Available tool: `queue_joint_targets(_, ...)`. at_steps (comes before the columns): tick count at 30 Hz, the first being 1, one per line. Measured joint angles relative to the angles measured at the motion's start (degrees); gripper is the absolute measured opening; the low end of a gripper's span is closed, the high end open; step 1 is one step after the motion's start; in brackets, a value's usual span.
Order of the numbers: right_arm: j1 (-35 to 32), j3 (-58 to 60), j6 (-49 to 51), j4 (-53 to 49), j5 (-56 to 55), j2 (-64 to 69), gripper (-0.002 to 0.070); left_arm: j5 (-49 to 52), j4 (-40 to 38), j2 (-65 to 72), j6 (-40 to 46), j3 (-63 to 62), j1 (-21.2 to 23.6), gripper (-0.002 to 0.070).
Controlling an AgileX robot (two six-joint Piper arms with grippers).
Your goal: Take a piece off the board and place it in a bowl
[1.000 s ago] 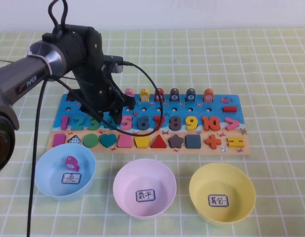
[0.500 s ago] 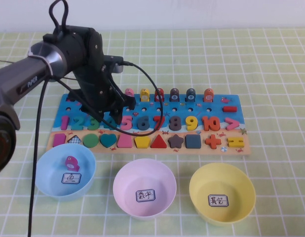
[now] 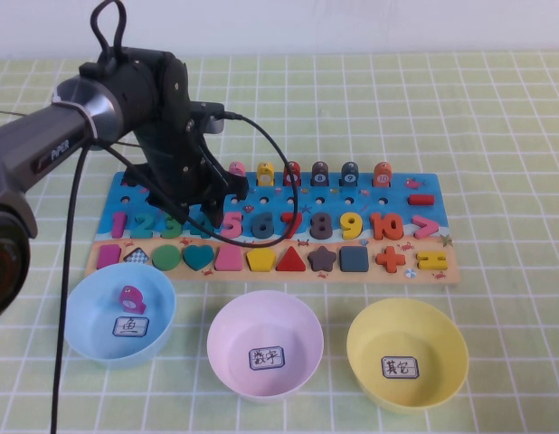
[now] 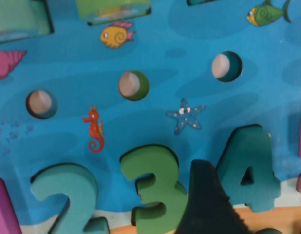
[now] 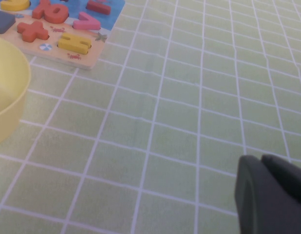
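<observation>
Board lies mid-frame; my left hand hovers spread around the teal 4. I judge it light, rigid, best pinched across its edges. Right hand: cannot tell.

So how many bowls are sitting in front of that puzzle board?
3, in a row on the board's near side: a blue bowl at the left holding one small piece, a pink bowl in the middle, a yellow bowl at the right.
</observation>
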Motion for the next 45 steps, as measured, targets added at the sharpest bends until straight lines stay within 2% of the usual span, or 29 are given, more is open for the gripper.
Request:
queue_joint_targets(15,0.0,0.0,0.0,0.0,0.0,0.0,-0.0018,0.1,0.2,1.3,-0.4,-0.1,0.0,0.0352)
queue_joint_targets(21,0.0,0.0,0.0,0.0,0.0,0.0,-0.0018,0.1,0.3,1.3,-0.5,-0.1,0.0,0.0230)
queue_joint_targets(31,0.0,0.0,0.0,0.0,0.0,0.0,-0.0018,4.4,0.3,1.8,-0.4,-4.0,0.0,0.0230)
queue_joint_targets(38,0.0,0.0,0.0,0.0,0.0,0.0,-0.0018,7.9,0.4,-0.3,3.6,-11.3,0.0,0.0230)
queue_joint_targets(45,0.0,0.0,0.0,0.0,0.0,0.0,-0.0018,8.2,0.6,-10.8,6.8,-5.3,0.0,0.0230)
